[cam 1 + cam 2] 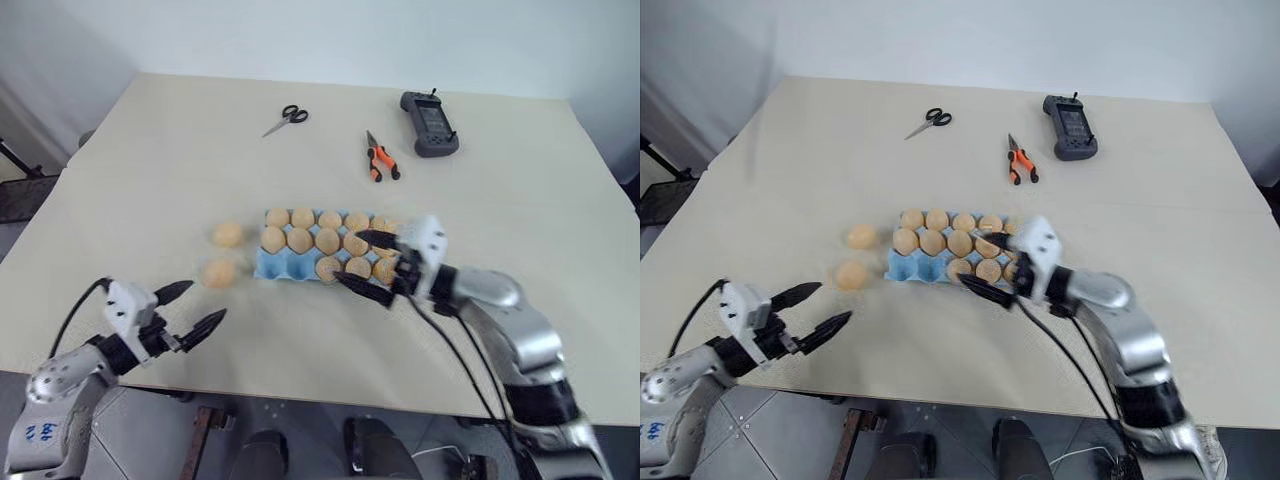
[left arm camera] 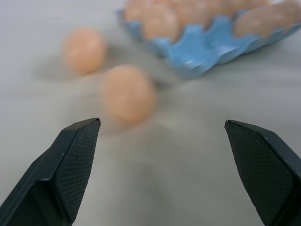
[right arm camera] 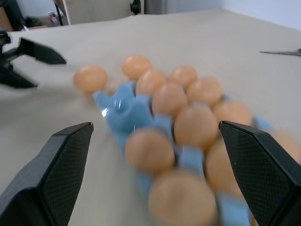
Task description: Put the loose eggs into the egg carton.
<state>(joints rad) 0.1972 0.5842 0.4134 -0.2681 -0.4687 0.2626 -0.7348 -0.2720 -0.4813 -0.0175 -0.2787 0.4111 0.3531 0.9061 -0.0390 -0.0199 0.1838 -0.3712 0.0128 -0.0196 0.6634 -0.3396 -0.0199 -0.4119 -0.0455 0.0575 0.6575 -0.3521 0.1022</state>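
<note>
Beige table top (image 1: 150, 160) against a white wall, grey floor along the near edge. Egg carton (image 1: 268, 266), light blue, sits mid-table, long side running left-right. Far and middle rows look full of tan eggs; near row has eggs in its right cups, and the two near-left cups show bare blue. Exact count on the right end can't be read, the right arm covers it.

Two loose eggs lie on the table just left of the carton: far loose egg (image 1: 228, 234) level with the carton's far-left corner, near loose egg (image 1: 219, 273) level with its near-left corner. Neither touches the carton, and they're apart from each other.

Right gripper (image 1: 368, 263) is at the carton's right end, jaws spread wide and empty, one finger over the eggs there, the other at the carton's near edge. The right wrist view confirms the wide gap with filled cups between the fingers.

Left gripper (image 1: 190, 307) hangs at near left, close to the table's near edge, jaws also wide apart, nothing in them. It points toward the near loose egg but is clear of it.

Far side of table: scissors (image 1: 286, 119) left of centre, orange-handled pliers (image 1: 380, 158), dark handheld controller (image 1: 429, 124) to their right.
</note>
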